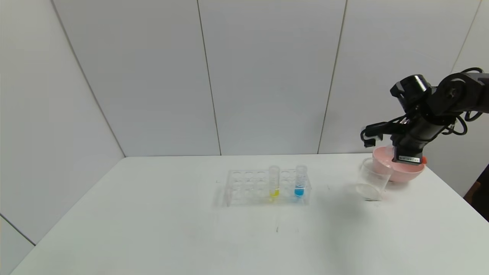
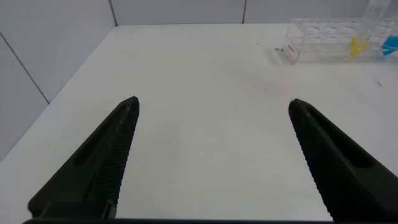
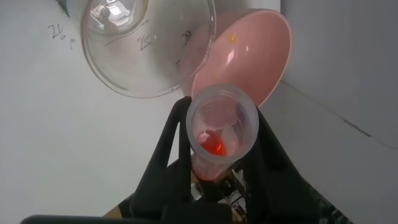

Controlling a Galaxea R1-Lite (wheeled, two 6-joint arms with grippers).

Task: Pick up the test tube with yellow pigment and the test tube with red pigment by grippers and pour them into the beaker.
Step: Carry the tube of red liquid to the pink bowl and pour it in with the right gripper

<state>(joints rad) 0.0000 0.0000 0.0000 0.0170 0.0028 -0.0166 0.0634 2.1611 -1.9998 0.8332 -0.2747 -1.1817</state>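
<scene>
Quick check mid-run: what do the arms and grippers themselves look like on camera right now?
The right arm is black with rounded joint housings, looped black cables and a small white label strip low on its wrist. The right gripper has two black tapered fingers. The left gripper shows two black wedge-shaped fingers tapering to points, with fine ribbing on their inner faces.

Pink bowl [image 1: 401, 173], yellow-pigment tube [image 1: 274, 181].
</scene>
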